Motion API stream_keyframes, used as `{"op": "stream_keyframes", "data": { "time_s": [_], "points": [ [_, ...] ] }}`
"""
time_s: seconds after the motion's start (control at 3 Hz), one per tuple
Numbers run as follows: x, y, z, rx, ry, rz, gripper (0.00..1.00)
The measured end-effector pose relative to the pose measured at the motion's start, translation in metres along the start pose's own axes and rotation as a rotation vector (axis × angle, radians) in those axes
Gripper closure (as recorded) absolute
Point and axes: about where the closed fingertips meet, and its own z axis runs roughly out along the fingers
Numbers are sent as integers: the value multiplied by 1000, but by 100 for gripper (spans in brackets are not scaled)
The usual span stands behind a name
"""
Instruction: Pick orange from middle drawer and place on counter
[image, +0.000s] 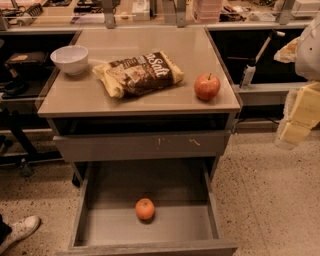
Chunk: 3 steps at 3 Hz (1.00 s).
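Located orange (145, 209) at lower centre of frame, on floor of open middle drawer (182, 226), apart from its walls. Judged light, firm, smooth, liable to roll; best pinched across widest girth from above. Found gripper (296, 120) at right edge, well apart; opening impossible to tell.

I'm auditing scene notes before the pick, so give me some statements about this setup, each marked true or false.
1. The orange lies in the open middle drawer. True.
2. The apple sits inside the white bowl. False: it stands on the counter, right of the snack bag.
3. The gripper is down in the drawer. False: it hangs at the picture's right edge, beside the counter.
4. The bowl stands on the counter. True.
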Motion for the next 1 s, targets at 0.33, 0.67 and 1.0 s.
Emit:
{"op": "stream_keyframes", "data": {
  "time_s": [0.33, 0.67, 1.0],
  "points": [
    [-1, 4, 8, 3, 9, -3, 0],
    [-9, 21, 38, 1, 0, 17, 0],
    [-19, 50, 112, -61, -22, 30, 0]
  ]
}}
